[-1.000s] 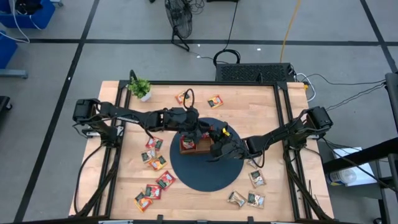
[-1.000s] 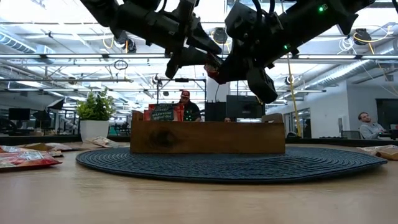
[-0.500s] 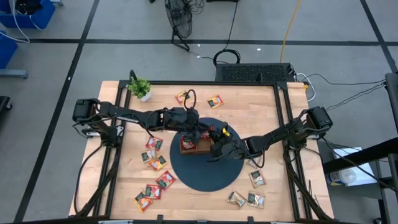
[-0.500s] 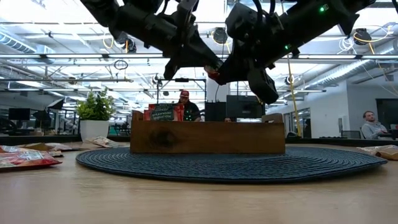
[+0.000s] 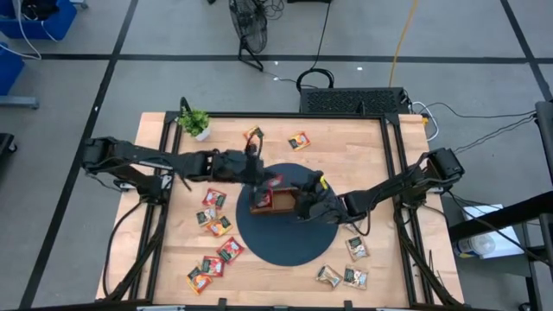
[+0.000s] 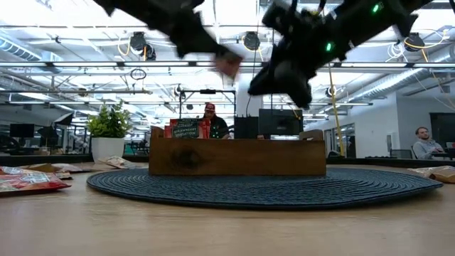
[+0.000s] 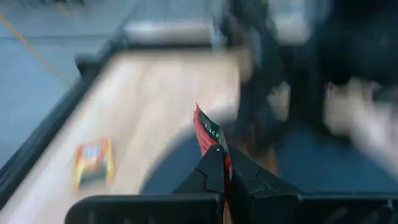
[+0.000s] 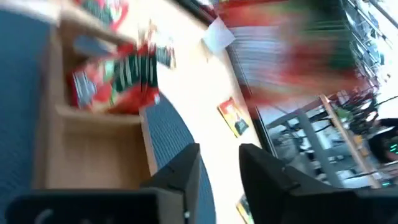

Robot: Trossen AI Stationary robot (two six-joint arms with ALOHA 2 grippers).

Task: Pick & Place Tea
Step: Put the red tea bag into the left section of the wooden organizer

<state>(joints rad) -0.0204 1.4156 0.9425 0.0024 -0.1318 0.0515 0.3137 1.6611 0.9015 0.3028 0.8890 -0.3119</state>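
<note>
The brown wooden tray (image 5: 278, 202) (image 6: 238, 157) stands on a round dark mat (image 5: 285, 242). Red sachets (image 6: 185, 129) (image 8: 112, 84) stand on edge in its left compartment. My left gripper (image 5: 264, 177) (image 7: 225, 168) hangs above the tray's far left corner, shut on a red sachet (image 5: 276, 180) (image 6: 229, 65). My right gripper (image 5: 305, 201) (image 8: 217, 171) hovers open over the tray's right part and touches nothing. More red, orange and beige sachets lie flat on the wooden table. My left gripper pinches the red sachet between its two fingertips (image 7: 214, 165) at one edge (image 7: 219, 151). The sachet stands out past the fingers, edge-on to the wrist camera, and is lifted clear above the tray. Blur hides how far back it reaches.
A small potted plant (image 5: 194, 123) stands at the table's far left corner. Loose sachets lie left of the mat (image 5: 212, 212), near the front edge (image 5: 212, 266), at the far edge (image 5: 298, 140) and on the right (image 5: 354, 249). People sit in the room behind.
My left arm has pulled back quickly toward the table's left and risen, carrying the red sachet up and away from my right gripper; it shows blurred in the low view. My right gripper has stayed in about the same place.
</note>
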